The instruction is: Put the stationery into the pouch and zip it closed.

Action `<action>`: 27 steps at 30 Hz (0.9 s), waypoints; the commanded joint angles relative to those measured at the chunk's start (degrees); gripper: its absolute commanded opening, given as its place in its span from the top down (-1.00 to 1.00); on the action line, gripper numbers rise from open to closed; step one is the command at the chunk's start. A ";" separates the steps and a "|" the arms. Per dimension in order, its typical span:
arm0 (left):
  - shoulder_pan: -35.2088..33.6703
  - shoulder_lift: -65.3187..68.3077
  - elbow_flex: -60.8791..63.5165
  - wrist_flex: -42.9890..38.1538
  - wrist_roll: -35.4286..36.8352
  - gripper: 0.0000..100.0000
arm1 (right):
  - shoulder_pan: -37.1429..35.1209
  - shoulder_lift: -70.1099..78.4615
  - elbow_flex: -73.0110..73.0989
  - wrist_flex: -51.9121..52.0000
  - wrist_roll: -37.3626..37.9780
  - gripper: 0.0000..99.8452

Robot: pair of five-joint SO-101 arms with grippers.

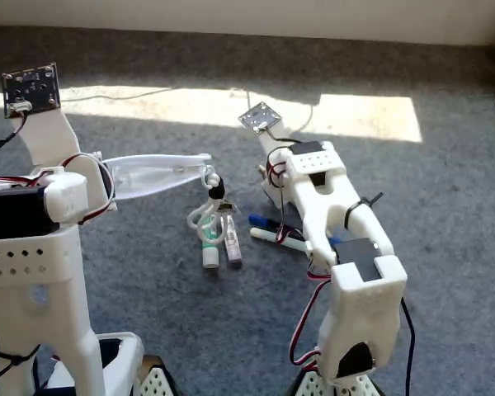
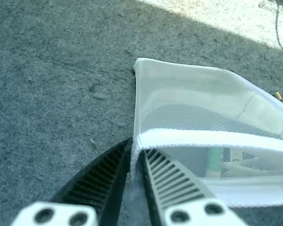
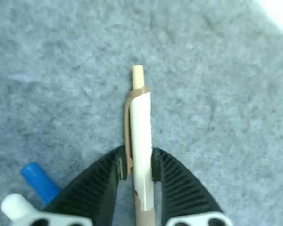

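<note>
Right wrist view has the pen (image 3: 141, 117), cream with a tan clip and push-button, clenched across its barrel by my right fingers (image 3: 96, 181); whether it is clear of the grey carpet (image 3: 217, 70) I can't quite tell. I judge I'm mid-loading. Next I need to carry it over and slide it end-first into the pouch (image 2: 193, 103), a translucent white mesh held out by its edge band in my left fingers (image 2: 104, 179). Other markers (image 1: 209, 246) lie between the arms.
</note>
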 commanded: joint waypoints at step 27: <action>-0.40 0.66 0.31 -1.14 0.09 0.98 | 7.25 -24.66 -0.57 7.25 -11.08 0.99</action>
